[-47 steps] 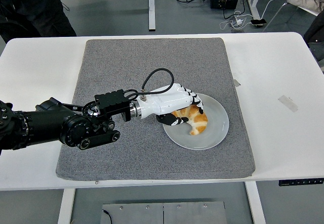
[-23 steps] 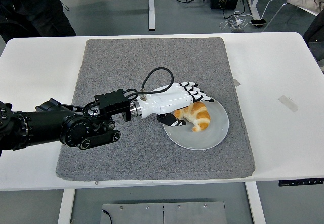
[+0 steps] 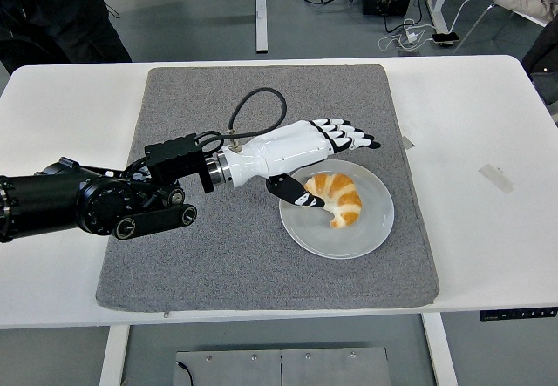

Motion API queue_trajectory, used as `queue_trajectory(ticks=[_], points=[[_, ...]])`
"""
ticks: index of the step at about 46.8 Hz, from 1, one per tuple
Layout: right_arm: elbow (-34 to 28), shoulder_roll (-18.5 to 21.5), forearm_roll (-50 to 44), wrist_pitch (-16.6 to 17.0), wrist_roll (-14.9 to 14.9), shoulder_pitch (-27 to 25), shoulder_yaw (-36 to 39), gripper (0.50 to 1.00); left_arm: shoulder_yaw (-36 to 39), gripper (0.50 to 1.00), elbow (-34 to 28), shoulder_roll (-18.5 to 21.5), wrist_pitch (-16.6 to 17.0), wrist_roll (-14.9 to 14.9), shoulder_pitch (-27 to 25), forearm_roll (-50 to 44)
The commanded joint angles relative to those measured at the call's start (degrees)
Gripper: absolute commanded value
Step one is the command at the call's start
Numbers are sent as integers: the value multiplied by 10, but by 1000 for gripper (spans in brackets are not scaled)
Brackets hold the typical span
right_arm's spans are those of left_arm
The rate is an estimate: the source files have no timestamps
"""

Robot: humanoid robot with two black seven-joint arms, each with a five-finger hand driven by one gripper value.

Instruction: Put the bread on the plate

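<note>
A golden croissant [image 3: 337, 198] lies on the round white plate [image 3: 366, 237], which sits on the grey mat right of centre. My left hand [image 3: 336, 159], white with black fingertips, hovers just above and to the left of the croissant. Its fingers [image 3: 347, 133] are stretched out flat over the plate's far rim and the thumb [image 3: 295, 193] points down beside the bread, not touching it. The hand holds nothing. My right arm does not show.
The grey mat [image 3: 218, 107] covers the middle of the white table [image 3: 471, 116]. A strip of tape [image 3: 497, 178] lies on the table at right. A person in dark clothes stands at the top left [image 3: 52, 11]. Cables and a desk leg lie beyond the far edge.
My left hand let go of the croissant, spread its fingers and lifted up. The croissant stayed on the plate.
</note>
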Motion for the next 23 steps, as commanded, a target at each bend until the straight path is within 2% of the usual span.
queue_trajectory(ticks=[1, 11, 17, 23], points=[[0, 0, 0, 0, 0, 0, 0, 1000, -33, 961, -2, 14, -2, 0, 6, -11], [0, 0, 0, 0, 0, 0, 0, 1000, -137, 955, -2, 37, -5, 0, 26, -119], [0, 0, 0, 0, 0, 0, 0, 1000, -173, 943, -1, 48, -6, 0, 40, -206], [0, 0, 0, 0, 0, 0, 0, 1000, -210, 936, 6, 68, -27, 0, 54, -298]])
